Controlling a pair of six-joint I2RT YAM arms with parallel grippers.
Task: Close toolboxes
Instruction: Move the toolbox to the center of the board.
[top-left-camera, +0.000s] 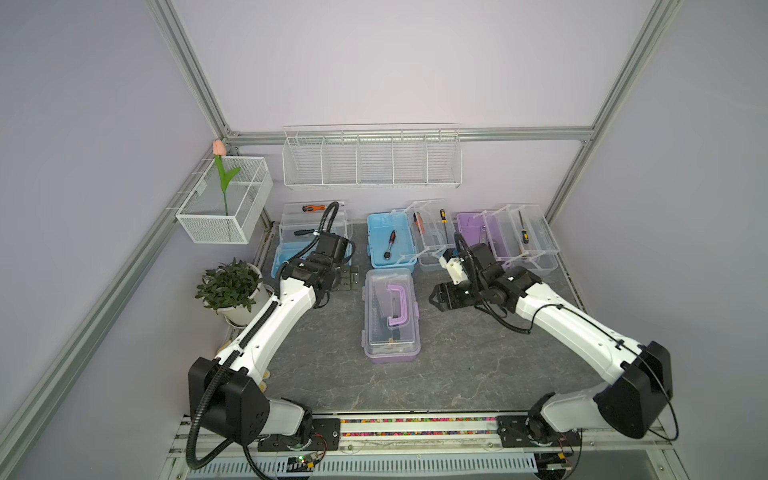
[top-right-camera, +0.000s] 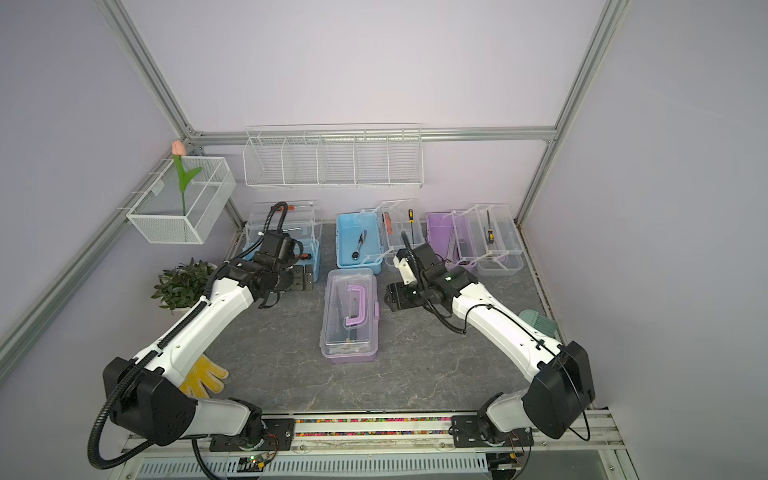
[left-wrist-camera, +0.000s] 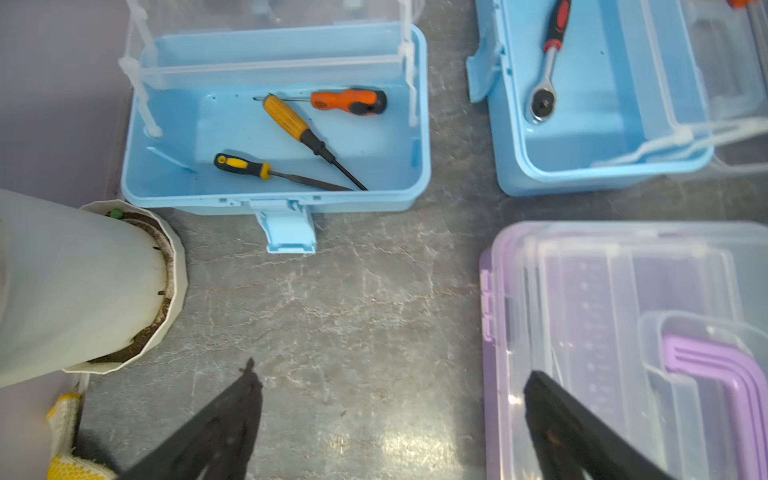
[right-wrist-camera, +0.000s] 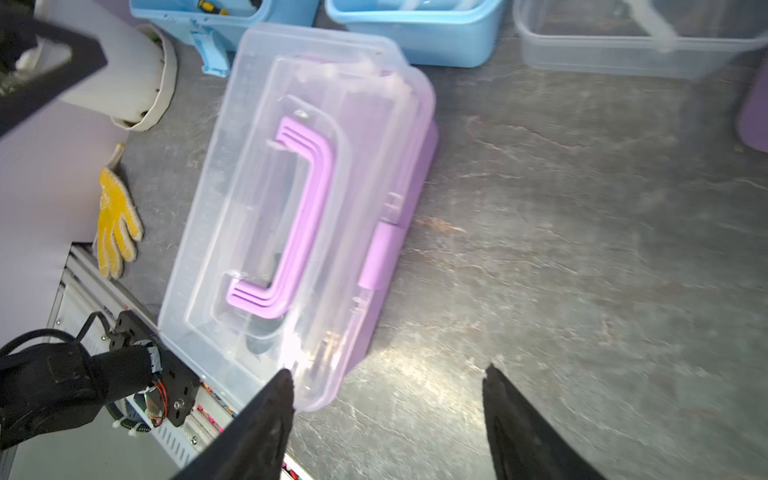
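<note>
Left jaws and right jaws both gape empty, flanking the shut purple toolbox (top-left-camera: 390, 316) at frame centre; bare marbled grey tabletop (top-left-camera: 457, 365) surrounds. Upper middle: left blue toolbox (top-left-camera: 283, 258), middle blue toolbox (top-left-camera: 388, 243), right purple toolbox (top-left-camera: 471, 230), lids open, glossy plastic.

Grey tabletop (top-left-camera: 457, 365): closed purple toolbox (top-left-camera: 390, 316), three open toolboxes (top-left-camera: 388, 241), plant pot (top-left-camera: 244, 309), glove (top-right-camera: 205, 374).

Closed toolbox (top-left-camera: 390, 313) in front, open toolboxes (top-left-camera: 380, 237) in row behind, plant (top-left-camera: 230, 286) at left.
</note>
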